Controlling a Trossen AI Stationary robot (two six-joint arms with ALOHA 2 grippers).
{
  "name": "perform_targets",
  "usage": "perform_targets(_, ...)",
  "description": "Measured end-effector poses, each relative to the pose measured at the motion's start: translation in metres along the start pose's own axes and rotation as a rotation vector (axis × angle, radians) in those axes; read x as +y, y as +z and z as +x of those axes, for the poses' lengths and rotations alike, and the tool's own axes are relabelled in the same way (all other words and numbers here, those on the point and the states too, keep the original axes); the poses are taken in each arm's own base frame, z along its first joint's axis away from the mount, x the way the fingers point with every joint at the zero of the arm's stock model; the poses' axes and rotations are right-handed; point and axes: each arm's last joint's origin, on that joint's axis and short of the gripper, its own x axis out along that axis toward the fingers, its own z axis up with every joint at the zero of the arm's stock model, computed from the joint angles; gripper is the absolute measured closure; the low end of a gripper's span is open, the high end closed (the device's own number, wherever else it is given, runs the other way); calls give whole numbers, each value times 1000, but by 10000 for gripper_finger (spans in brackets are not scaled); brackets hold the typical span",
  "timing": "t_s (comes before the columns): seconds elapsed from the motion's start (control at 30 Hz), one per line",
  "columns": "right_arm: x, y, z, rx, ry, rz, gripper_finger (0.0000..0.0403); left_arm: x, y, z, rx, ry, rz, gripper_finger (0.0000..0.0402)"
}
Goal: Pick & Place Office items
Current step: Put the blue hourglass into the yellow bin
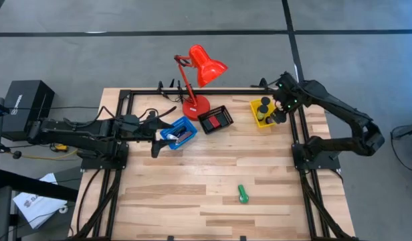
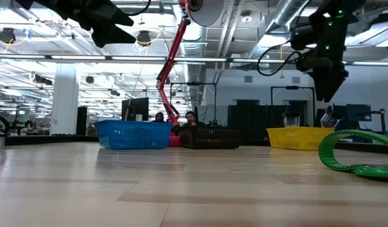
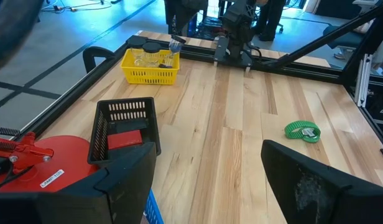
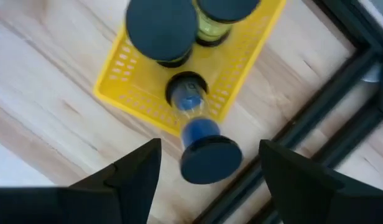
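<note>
My right gripper (image 4: 210, 186) hangs open above the yellow tray (image 1: 259, 118) near the table's far right corner, and shows in the high view (image 1: 281, 112) and the low view (image 2: 324, 85). Black-lidded round pieces (image 4: 161, 28) stand in the tray. A blue piece with black round ends (image 4: 198, 134) lies tilted across the tray's rim, between my fingers and apart from them. My left gripper (image 3: 210, 186) is open and raised beside the blue tray (image 1: 179, 132), touching nothing. A red block (image 3: 124, 138) lies in the black tray (image 1: 215, 119). A green ribbed item (image 1: 243, 194) lies on the table's near part.
The red desk lamp (image 1: 194, 100) stands behind the blue and black trays, its head (image 1: 207, 63) over the far edge. A black frame rail (image 1: 213, 92) runs along the far edge and both sides. Bare wood lies between the trays and the green item (image 3: 301, 130).
</note>
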Motion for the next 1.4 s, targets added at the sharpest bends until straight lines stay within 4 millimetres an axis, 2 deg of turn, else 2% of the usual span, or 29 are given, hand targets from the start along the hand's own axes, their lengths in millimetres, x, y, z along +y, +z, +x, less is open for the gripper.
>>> perform_targets(0.13, -7, -6, 5, -18, 30, -17, 142, 0, 0, 0, 0, 1, 0, 116)
perform_targets(0.33, -6, -10, 11, -3, 35, -34, 142, 0, 0, 0, 0, 1, 0, 116)
perform_targets(0.6, -5, -12, 31, -10, 31, -66, 142, 0, 0, 0, -2, 1, -2, 116)
perform_targets(1.0, -6, -13, 31, 10, 18, -18, 143, 0, 1, 0, -5, 1, -3, 116)
perform_targets(1.17, -8, -14, 31, 25, -49, 25, 143, 0, 1, 0, -6, 0, -3, 116)
perform_targets(1.4, -7, -13, 32, 12, 3, 47, 143, 0, 1, 0, -5, 1, -4, 116)
